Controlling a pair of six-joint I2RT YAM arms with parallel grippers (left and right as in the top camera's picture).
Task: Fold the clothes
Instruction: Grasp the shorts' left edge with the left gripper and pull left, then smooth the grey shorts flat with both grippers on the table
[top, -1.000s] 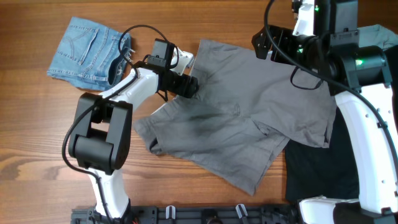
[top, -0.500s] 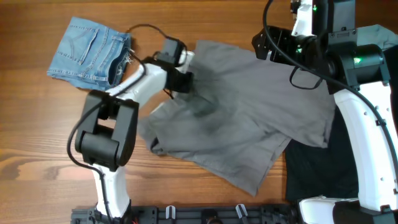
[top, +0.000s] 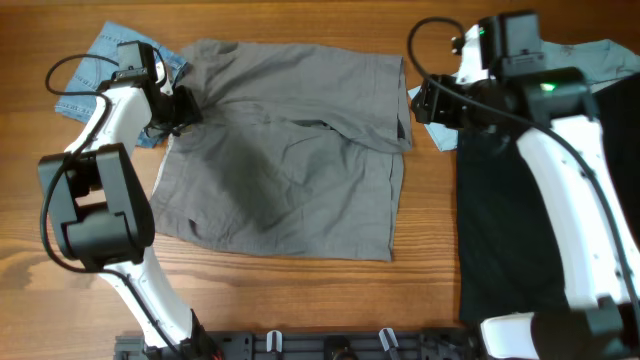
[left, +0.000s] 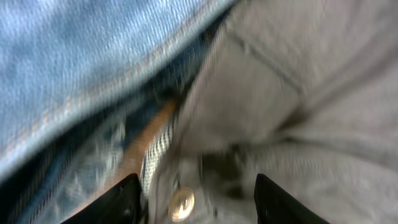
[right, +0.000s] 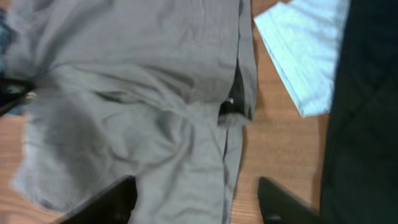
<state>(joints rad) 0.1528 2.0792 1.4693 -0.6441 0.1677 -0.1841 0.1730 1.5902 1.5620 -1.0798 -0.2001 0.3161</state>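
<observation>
The large grey shorts (top: 290, 160) lie spread across the middle of the table. My left gripper (top: 185, 105) is at their upper left corner, where they overlap the small blue denim shorts (top: 90, 75). In the left wrist view its fingers (left: 199, 202) are apart, with the grey waistband and a metal button (left: 181, 202) between them and denim (left: 81, 56) to the left. My right gripper (top: 420, 100) hovers open by the shorts' right edge. Its wrist view shows the fingers (right: 199, 199) apart above grey cloth (right: 137, 93).
A black garment (top: 510, 230) covers the right side of the table under the right arm. A light-blue T-shirt (top: 600, 60) lies at the back right, a corner of it (right: 311, 43) next to the shorts. Bare wood (top: 300, 300) runs along the front.
The grey shorts were dragged left and now lie flatter and straighter. My left gripper moved far left, over the denim shorts. My right gripper came down to the shorts' right edge.
</observation>
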